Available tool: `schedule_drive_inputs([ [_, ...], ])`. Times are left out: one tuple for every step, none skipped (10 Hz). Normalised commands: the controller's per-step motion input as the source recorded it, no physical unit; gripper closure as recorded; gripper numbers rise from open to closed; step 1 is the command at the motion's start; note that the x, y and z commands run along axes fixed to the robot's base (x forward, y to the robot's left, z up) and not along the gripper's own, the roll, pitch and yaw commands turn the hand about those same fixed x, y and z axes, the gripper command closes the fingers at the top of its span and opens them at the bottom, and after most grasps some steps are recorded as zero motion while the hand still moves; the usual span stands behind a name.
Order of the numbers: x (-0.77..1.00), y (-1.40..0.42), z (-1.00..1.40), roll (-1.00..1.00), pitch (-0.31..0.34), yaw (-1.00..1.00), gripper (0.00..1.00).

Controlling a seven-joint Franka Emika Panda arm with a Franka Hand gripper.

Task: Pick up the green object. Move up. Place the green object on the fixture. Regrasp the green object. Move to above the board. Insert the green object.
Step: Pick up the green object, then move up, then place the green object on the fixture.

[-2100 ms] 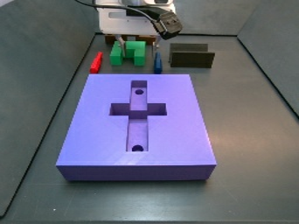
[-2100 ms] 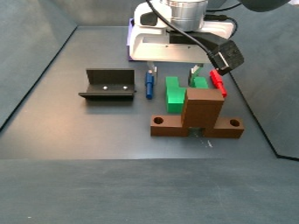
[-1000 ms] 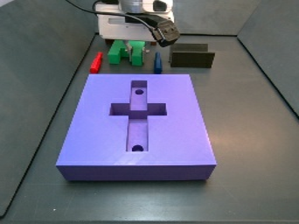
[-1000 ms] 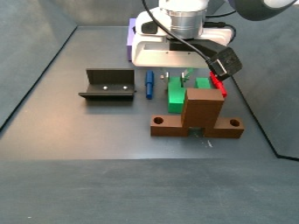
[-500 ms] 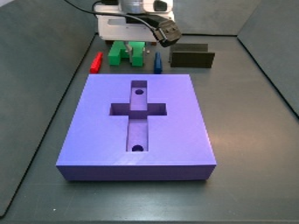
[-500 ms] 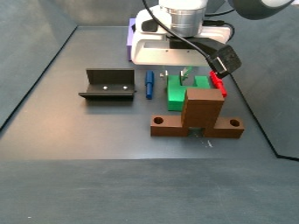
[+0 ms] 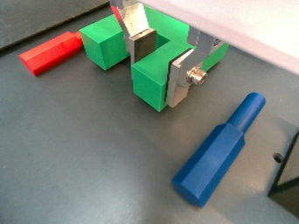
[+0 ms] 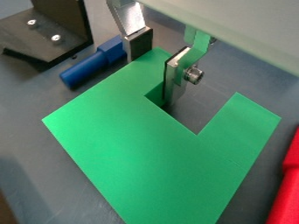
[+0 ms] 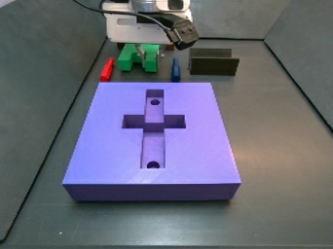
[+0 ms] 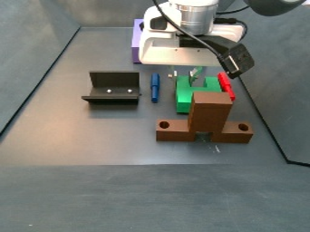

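The green object is a bright green U-shaped block that appears to rest on the dark floor. It fills much of a wrist view. My gripper is shut on one leg of the U, with one finger down in the notch and the other finger against the leg's outer face. Both side views show the gripper low over the green object. The fixture stands a little to one side. The purple board lies in the foreground.
A red bar lies on one side of the green piece, a blue peg on the other. A brown cross-shaped block stands close in front. Dark walls enclose the floor.
The gripper has come down over the green object and its fingers have drawn in from a wide gap onto one leg. The green object has shifted slightly toward the red bar.
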Motion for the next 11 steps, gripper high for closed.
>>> schedule_drive_inputs([
  [0.00,0.00,0.00,0.00,0.000,0.00,1.00],
  [0.00,0.00,0.00,0.00,0.000,0.00,1.00],
  [0.00,0.00,0.00,0.00,0.000,0.00,1.00],
  [0.00,0.00,0.83,0.00,0.000,0.00,1.00],
  [0.03,-0.14,0.75,-0.01,0.021,-0.08,1.00],
  [0.00,-0.07,0.41,0.01,0.022,-0.06,1.00],
  [0.00,0.00,0.00,0.01,0.000,0.00,1.00],
  [0.00,0.00,0.00,-0.03,-0.011,0.00,1.00],
  [0.25,0.05,0.03,-0.40,0.000,-0.02,1.00],
  [0.83,0.00,0.38,-0.68,0.000,0.00,1.00],
  [0.92,-0.10,0.21,-0.57,0.000,-0.05,1.00],
])
